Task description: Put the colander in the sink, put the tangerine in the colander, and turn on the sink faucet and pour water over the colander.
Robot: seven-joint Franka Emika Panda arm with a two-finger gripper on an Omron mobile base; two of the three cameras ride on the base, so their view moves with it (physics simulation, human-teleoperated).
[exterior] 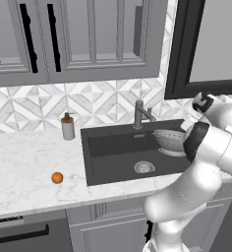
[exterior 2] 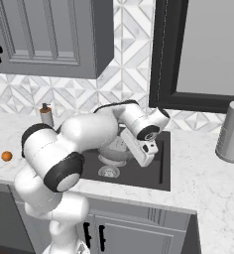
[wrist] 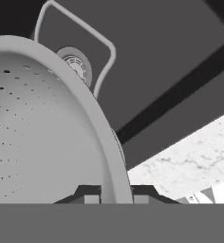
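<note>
while the colander [wrist: 47, 133] hangs pinched by its rim between the two fingertips [wrist: 88, 193], the first step of the task is the one in hand — getting it down into the sink [exterior: 113, 147]. the gripper [wrist: 115, 193] is nearly closed, one finger inside the bowl and the other outside the wall, so the thin metal edge stands straight up from between them. beyond the fingers the dark sink floor and its round drain [wrist: 76, 66] show past the far handle, and a strip of marble counter [wrist: 190, 161] lies off to the outer finger's side. from the base views the bowl looks to be over the basin on the side away from the soap bottle [exterior: 68, 127], low near the floor, though i cannot tell whether its base ring is touching yet. the tap [exterior: 140, 114] stands behind the basin, untouched as far as one can judge. the tangerine [exterior: 57, 177] sits well apart on the counter, far from the fingers on the other side of the sink. next, i would judge, the bowl needs lowering until it rests flat, then the fingers must spread and lift clear of the rim — without tipping it — before the arm swings across for the fruit.
</note>
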